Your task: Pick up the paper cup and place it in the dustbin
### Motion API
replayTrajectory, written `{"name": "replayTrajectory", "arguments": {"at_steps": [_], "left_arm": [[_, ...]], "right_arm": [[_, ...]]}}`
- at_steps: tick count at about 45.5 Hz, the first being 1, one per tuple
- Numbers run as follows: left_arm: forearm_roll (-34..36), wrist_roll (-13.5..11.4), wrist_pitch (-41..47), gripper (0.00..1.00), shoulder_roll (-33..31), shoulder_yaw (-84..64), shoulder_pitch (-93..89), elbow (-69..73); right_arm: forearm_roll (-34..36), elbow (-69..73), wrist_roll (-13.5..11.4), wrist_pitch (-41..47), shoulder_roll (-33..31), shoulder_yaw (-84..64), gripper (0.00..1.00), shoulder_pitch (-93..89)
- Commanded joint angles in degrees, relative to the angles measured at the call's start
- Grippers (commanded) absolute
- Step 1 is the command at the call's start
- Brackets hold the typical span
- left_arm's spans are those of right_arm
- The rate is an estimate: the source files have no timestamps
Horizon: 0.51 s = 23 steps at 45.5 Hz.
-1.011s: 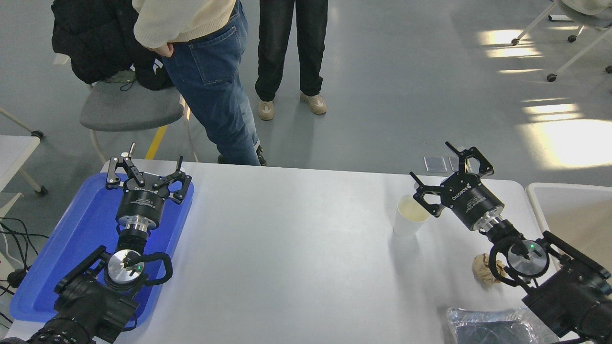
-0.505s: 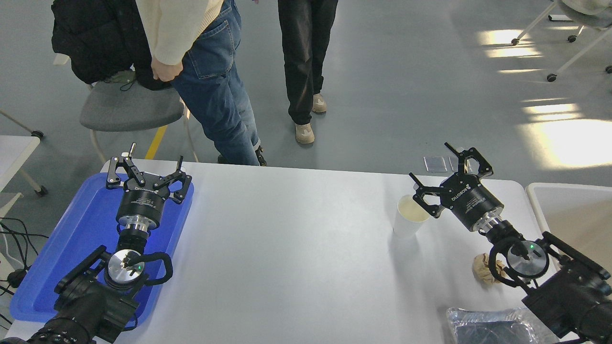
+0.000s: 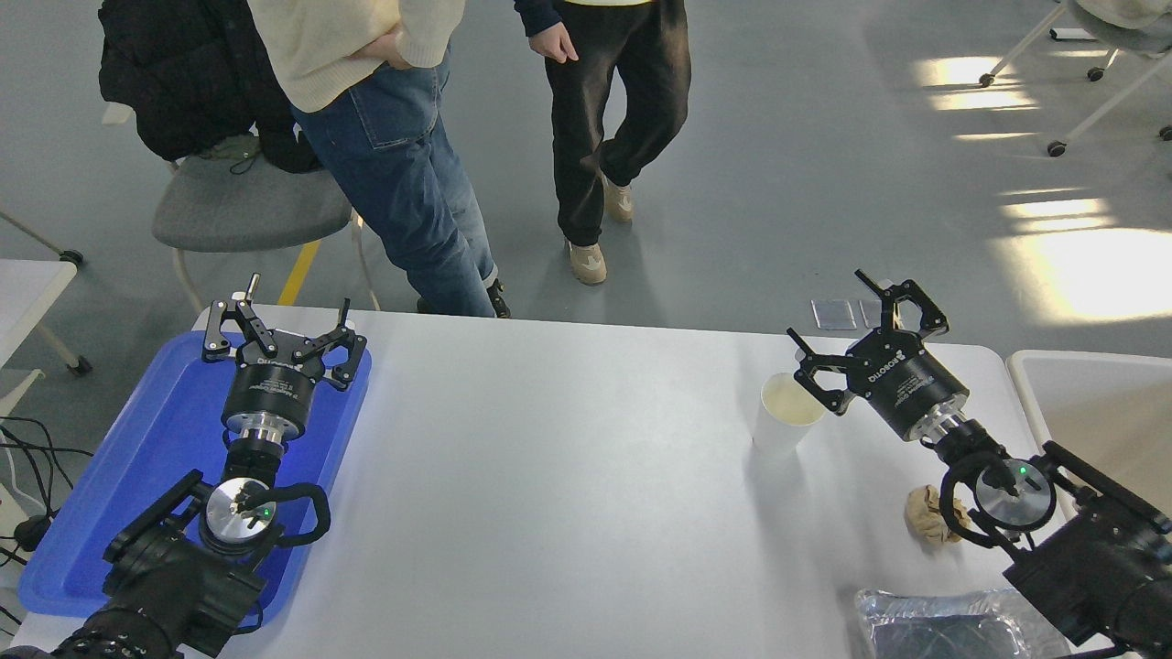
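Right gripper (image 3: 859, 340) spread beside upright cup (image 3: 785, 416), near finger overlaps its rim; bin (image 3: 1080, 389) cut off at right edge

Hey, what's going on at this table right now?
The robot's right gripper is open beside the paper cup, which stands upright on the white table, not grasped yet. The dustbin waits at the right edge. The left gripper is parked, open, over a blue tray. Two people stand beyond the table.

Sitting on the white tabletop (image 3: 568, 476): one white tapered paper cup (image 3: 785, 416); one crumpled tan paper ball (image 3: 927, 514); one shiny foil tray (image 3: 943, 622); one flat blue tray (image 3: 137, 467).
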Motion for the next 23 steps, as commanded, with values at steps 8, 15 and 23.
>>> {"name": "replayTrajectory", "arguments": {"at_steps": [8,15,23], "left_arm": [[0.1,0.2,-0.1,1.0,0.0,0.1,0.0,-0.1],[0.1,0.2,-0.1,1.0,0.0,0.1,0.0,-0.1],[0.1,0.2,-0.1,1.0,-0.1,0.1,0.0,-0.1]], "right_arm": [[-0.1,-0.3,0.0,-1.0,-0.8,0.0,1.0,1.6],[-2.7,0.3,0.0,-3.1,-2.3,-0.1,1.0,2.0],[-4.6,3.3,-0.3,-3.9,-5.2,-0.2,1.0,2.1]]}}
